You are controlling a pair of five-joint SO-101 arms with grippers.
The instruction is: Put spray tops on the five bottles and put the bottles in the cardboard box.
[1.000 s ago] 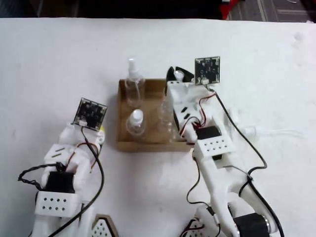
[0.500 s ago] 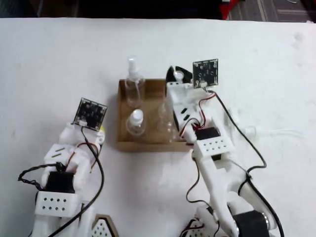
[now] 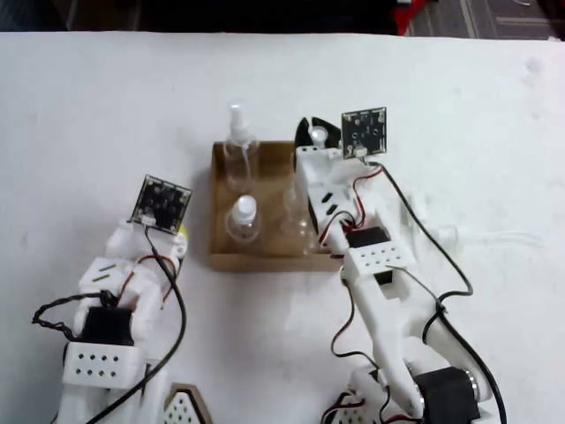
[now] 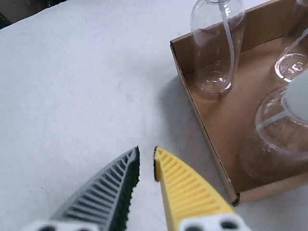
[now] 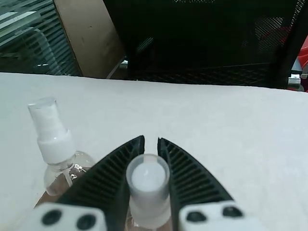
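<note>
Right gripper (image 5: 150,141), black-fingered, is closed narrowly on the clear-capped white spray top (image 5: 147,185) of a bottle at the far right corner of the shallow brown cardboard box (image 3: 265,261); whether that bottle rests on the box floor cannot be determined. Left gripper (image 4: 147,159), with one grey and one yellow finger, is empty, its fingers nearly together, low over the white table (image 3: 106,106) just beside the box's left wall. Inside the box, a clear plastic bottle with spray top (image 3: 238,146) stands at the far left corner, a second capped bottle (image 3: 243,221) at the near left, and a third clear bottle (image 3: 296,212) beside the right arm.
</note>
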